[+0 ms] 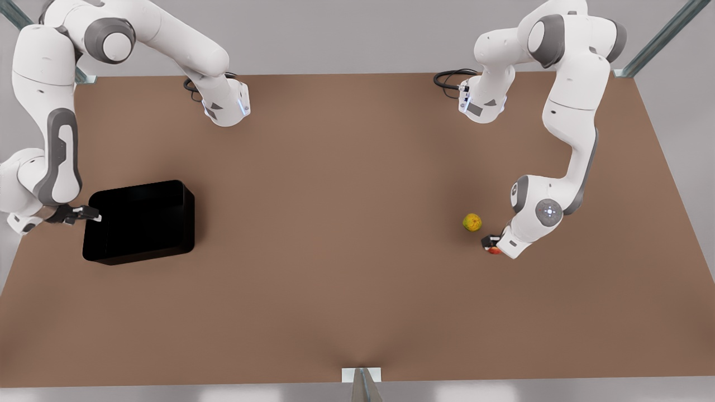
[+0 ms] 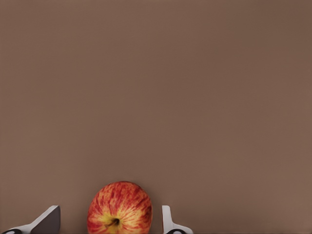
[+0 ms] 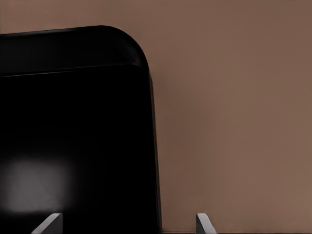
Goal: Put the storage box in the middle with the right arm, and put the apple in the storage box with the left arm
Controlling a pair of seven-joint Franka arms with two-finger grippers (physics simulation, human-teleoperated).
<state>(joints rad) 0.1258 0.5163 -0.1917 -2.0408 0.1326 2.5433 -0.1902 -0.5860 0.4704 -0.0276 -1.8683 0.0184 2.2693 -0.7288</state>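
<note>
In the front view, the right gripper [image 1: 94, 215] sat at the storage box [image 1: 142, 220] wall, and the left gripper [image 1: 492, 244] hung over the apple [image 1: 494, 250], a yellow-green fruit [image 1: 472, 222] just beside it. The left wrist view showed fingers [image 2: 46, 222] spread either side of the apple [image 2: 119, 208], not touching. The right wrist view showed fingers [image 3: 204, 224] spread astride the box wall [image 3: 152, 161].

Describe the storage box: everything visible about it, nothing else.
The storage box is a glossy black rectangular bin, open at the top, with rounded corners and smooth, plastic-looking walls. It sits upright on the brown table at the front view's left, well away from the middle, and nothing can be made out inside its dark interior. The right gripper is at its wall on that side; in the right wrist view its open fingers straddle the rim, one inside, one outside. Contact with the wall cannot be told.
</note>
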